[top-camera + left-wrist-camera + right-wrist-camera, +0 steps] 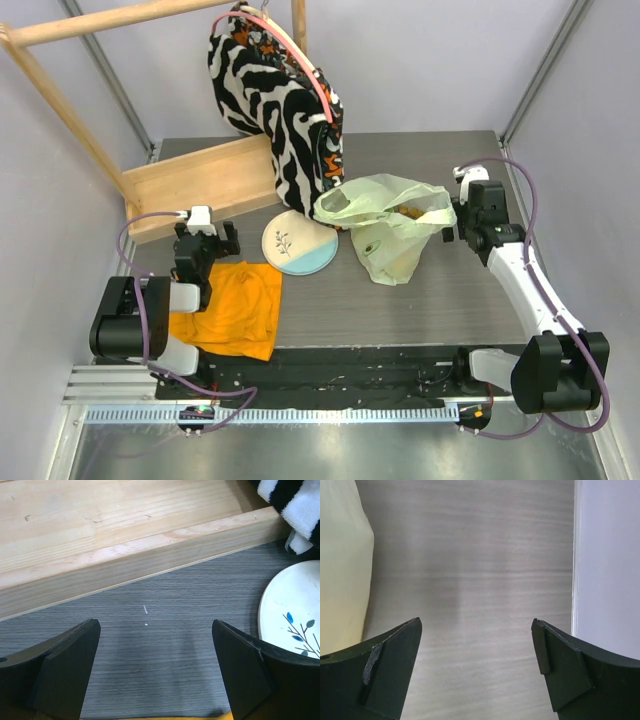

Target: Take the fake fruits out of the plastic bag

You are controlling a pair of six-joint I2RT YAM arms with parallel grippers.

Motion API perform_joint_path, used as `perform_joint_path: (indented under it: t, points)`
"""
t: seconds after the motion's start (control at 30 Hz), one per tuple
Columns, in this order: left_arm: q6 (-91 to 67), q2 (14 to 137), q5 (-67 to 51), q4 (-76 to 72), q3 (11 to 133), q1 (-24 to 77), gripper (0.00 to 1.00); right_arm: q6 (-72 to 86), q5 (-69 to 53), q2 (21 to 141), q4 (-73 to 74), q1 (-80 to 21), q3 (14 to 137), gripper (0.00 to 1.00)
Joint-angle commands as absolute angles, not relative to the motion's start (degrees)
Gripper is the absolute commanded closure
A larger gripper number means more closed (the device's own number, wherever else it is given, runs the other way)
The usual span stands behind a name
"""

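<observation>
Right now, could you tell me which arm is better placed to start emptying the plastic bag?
Right. The right gripper is open beside the plastic bag, with fake fruits showing at its mouth. The left gripper, also open, sits past the plate, farther away.

We see the left gripper [155,630] with its 2 black fingers [65,670] spread wide, and only the grey wood-grain tabletop [165,590] shows between them. Across the top runs a pale wooden board [125,525] with a raised front edge, resting on the tabletop. At the right edge lies a round white plate [285,605] with a blue leafy twig painted on it, partly cut off. Black-and-white striped cloth [295,500] hangs into the top right corner, above the plate. A thin sliver of orange fabric [225,716] peeks along the bottom edge.
</observation>
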State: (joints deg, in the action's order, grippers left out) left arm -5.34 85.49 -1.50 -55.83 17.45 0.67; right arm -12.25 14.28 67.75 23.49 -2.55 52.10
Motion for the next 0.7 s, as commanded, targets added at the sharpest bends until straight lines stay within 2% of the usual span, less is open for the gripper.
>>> perform_joint_path:
  t: [0.0, 0.13, 0.27, 0.4, 0.47, 0.53, 0.6, 0.67]
  points:
    - [-4.66, 85.43, -0.35, -58.18, 17.58, 0.35, 0.00, -16.60, 13.63, 65.74, 30.40, -2.64, 56.67, 0.00]
    - [-4.66, 85.43, -0.44, -58.18, 17.58, 0.35, 0.00, -22.92, 3.10, 67.32, 39.36, -2.64, 69.32, 0.00]
    - [-4.83, 85.52, -0.44, -58.10, 17.75, 0.35, 0.00, -20.41, -1.84, 69.08, 43.93, -2.64, 77.50, 0.00]
    - [-3.79, 86.13, 1.21, -60.03, 17.49, 0.52, 0.00, -16.97, -1.40, 71.01, 45.35, -2.55, 77.96, 0.01]
    - [-4.04, 81.85, 1.67, -59.07, 17.14, 1.23, 0.00, -16.26, -2.72, 71.37, 44.56, -2.64, 76.65, 0.01]
    - [-3.17, 71.09, -1.39, -43.74, 19.93, 1.93, 0.00, -15.12, -3.08, 71.72, 43.86, -2.64, 76.03, 0.02]
    - [-5.17, 65.59, -2.98, -25.17, 27.83, 1.93, 0.00, -14.07, -3.16, 72.33, 42.98, -2.55, 75.41, 0.02]
    - [-6.41, 61.62, -7.80, -13.68, 36.94, 1.93, 0.00, -13.98, -4.04, 72.86, 41.40, -2.64, 75.41, 0.02]
